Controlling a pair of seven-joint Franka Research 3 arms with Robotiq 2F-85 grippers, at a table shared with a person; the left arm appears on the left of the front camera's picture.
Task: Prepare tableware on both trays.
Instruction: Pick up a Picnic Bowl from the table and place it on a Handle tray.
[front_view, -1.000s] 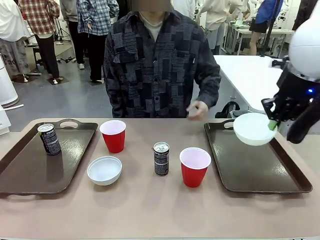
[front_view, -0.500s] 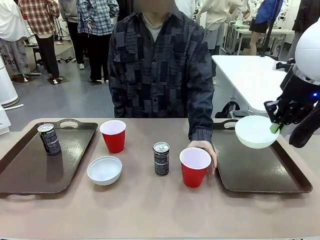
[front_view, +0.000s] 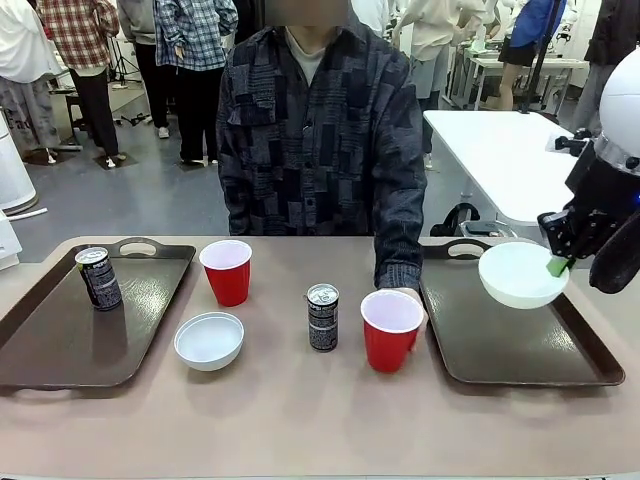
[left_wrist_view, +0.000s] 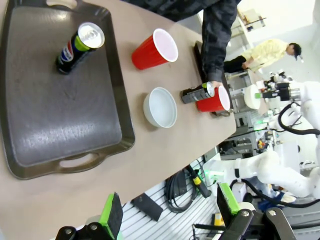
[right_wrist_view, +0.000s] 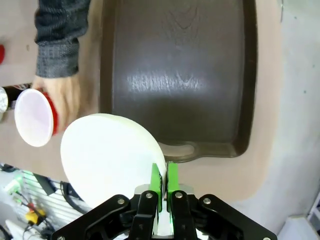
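The right gripper (front_view: 556, 264), clamped on the rim of a white bowl (front_view: 518, 275), has carried it slightly rightward above the right tray (front_view: 500, 345). The person's hand (front_view: 414, 300) now holds the red cup (front_view: 390, 335) just left of that tray. The left gripper (left_wrist_view: 168, 196) hangs with its fingers apart.

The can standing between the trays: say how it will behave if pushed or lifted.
The can is tall and slim on a small base, so a push near its top would probably tip it. Being round, it would likely roll once down. Its smooth metal wall looks stiff, though perhaps slippery to grip.
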